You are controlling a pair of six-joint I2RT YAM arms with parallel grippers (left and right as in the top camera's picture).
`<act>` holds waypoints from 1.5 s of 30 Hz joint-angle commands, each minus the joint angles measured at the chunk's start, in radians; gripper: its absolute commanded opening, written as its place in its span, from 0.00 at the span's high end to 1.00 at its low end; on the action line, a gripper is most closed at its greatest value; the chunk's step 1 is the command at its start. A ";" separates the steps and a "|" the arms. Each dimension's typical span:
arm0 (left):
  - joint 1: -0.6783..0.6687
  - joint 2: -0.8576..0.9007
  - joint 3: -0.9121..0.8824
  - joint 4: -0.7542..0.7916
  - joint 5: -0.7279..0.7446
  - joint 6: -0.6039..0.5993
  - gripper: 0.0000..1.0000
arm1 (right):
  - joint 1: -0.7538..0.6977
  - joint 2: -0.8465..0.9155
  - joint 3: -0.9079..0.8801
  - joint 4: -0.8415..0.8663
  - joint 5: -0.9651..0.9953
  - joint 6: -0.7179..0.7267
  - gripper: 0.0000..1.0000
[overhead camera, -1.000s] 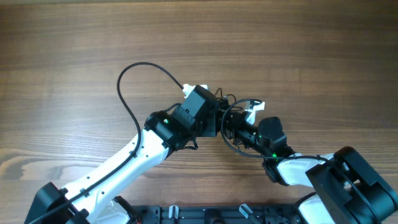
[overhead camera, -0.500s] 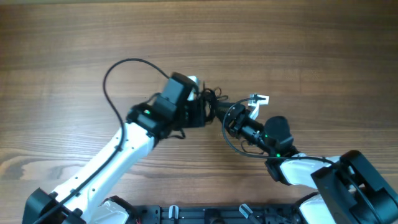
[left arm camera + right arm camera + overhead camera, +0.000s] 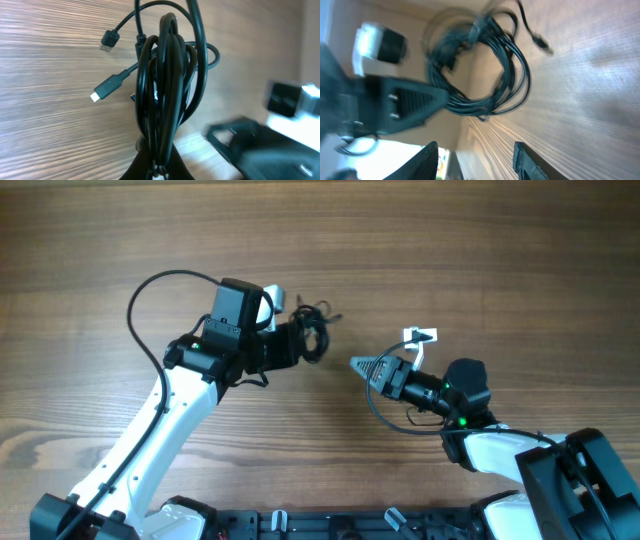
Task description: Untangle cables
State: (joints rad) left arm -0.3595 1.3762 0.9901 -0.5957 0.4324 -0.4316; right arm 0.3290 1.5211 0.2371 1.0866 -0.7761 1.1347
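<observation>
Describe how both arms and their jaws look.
Left arm: white links, black joints and wrist block, thin black wire looping alongside. Right arm: same white and black, a green light, its own wire loop. Both sets of jaws are black.

A wooden table (image 3: 480, 260) filled the view, brown, its grain running left to right, with darker streaks toward the far side. A black rail (image 3: 330, 525) with small clips lay along its near edge.
</observation>
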 commanded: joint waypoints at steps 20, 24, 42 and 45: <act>0.005 -0.023 -0.003 -0.159 -0.286 0.318 0.96 | -0.219 -0.014 0.008 0.141 -0.177 -0.331 0.02; 0.005 -0.023 -0.003 -0.115 -0.065 0.462 0.96 | -0.280 -0.014 0.008 0.180 -0.239 -0.342 0.03; 0.005 -0.022 -0.003 -0.070 0.103 0.475 0.96 | 0.001 -0.014 0.008 0.005 0.110 0.285 0.02; 0.005 -0.022 -0.003 -0.071 0.103 0.475 0.96 | 0.043 -0.014 0.008 0.024 0.246 0.309 0.02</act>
State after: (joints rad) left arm -0.3580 1.3758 0.9878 -0.6727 0.5072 0.0574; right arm 0.3267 1.5181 0.2382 1.0874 -0.7589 1.3510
